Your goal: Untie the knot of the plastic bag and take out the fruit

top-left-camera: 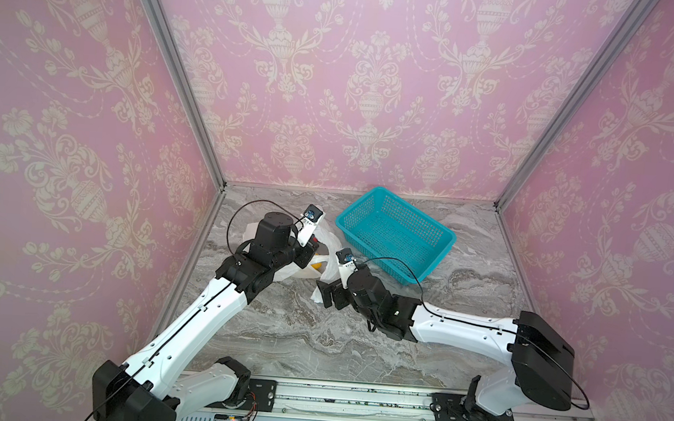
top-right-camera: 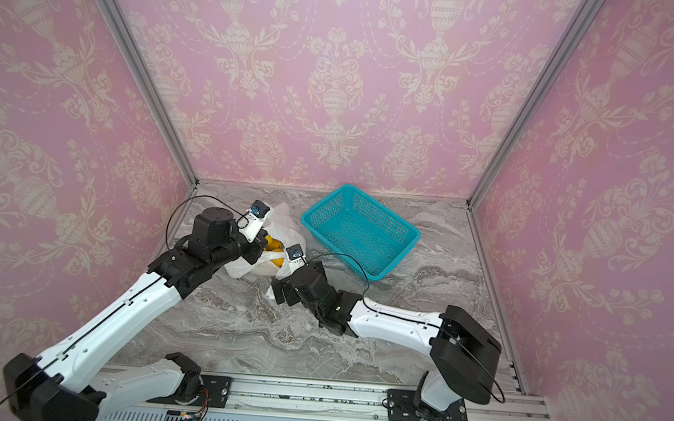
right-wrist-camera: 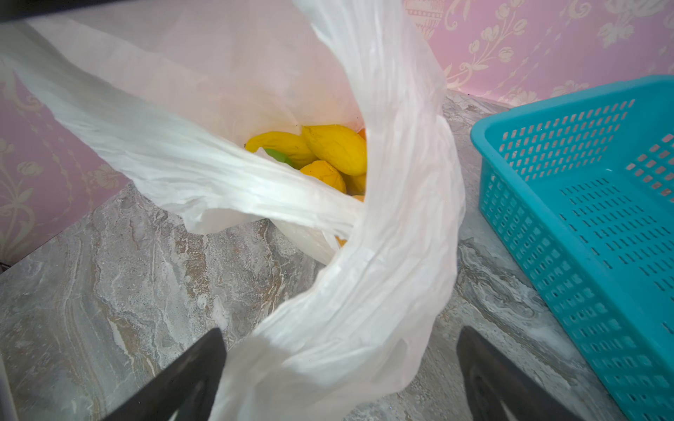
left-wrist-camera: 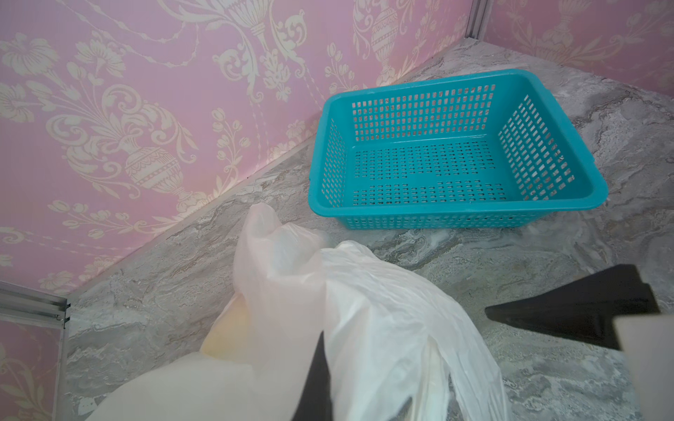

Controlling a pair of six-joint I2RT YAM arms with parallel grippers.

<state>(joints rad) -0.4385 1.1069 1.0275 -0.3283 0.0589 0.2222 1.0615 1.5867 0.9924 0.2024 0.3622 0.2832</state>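
Now | left gripper (left-wrist-camera: 321, 350) clamping thin translucent white plastic bag (right-wrist-camera: 401, 164), sitting beside teal mesh basket (right-wrist-camera: 583, 226) | right gripper (right-wrist-camera: 343, 339) gaping astride bag's loop handle (right-wrist-camera: 364, 291) | small yellow fruit (right-wrist-camera: 335, 145) lying inside | best: pinching low, spreading gently.

The plastic bag (right-wrist-camera: 364, 291) hides most of the fruit (right-wrist-camera: 335, 147).

Grey marble table (left-wrist-camera: 547, 248) bears the plastic bag (left-wrist-camera: 383, 310) beside a teal basket (left-wrist-camera: 456, 211) (mesh-walled).
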